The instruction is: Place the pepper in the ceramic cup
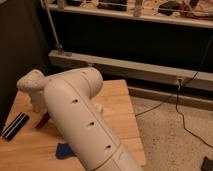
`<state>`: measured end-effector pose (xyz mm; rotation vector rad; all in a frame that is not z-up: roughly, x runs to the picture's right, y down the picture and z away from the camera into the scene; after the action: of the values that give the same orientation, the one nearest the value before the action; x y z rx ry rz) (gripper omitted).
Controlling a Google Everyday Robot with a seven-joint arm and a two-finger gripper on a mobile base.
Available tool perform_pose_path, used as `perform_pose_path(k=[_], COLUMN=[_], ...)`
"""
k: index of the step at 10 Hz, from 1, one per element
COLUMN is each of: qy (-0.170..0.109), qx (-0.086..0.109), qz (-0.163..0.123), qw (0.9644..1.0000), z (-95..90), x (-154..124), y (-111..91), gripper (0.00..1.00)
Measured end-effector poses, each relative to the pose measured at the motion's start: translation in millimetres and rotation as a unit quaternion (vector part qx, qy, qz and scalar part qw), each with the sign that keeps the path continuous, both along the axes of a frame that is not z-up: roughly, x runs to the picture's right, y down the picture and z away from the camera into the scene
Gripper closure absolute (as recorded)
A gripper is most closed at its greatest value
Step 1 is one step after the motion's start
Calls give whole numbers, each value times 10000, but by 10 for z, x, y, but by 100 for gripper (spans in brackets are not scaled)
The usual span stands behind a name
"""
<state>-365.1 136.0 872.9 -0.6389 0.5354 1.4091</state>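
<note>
The white arm (80, 120) fills the middle, reaching left over the wooden table (120, 107). Its gripper (40, 107) hangs low over the table's left part (open or closed, I cannot tell). A black bar (15, 125) lies left of it and a blue sponge (64, 150) lies nearer the camera. The dark red pepper (44, 120) shows just beneath the gripper.

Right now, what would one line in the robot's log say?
gripper: low, table left | pepper: at its tip | cup: not seen
</note>
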Motion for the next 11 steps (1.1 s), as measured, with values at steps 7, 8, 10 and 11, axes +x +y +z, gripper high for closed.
perform_pose_path(k=[7, 8, 10, 11], qy=[-28, -28, -42, -54], qx=[-46, -49, -51, -54], qz=[-167, -205, -274, -301], qw=[9998, 9998, 9996, 9995], z=[-14, -12, -11, -9], x=[1, 4, 4, 2], y=[64, 74, 83, 88], gripper=[56, 56, 45, 36])
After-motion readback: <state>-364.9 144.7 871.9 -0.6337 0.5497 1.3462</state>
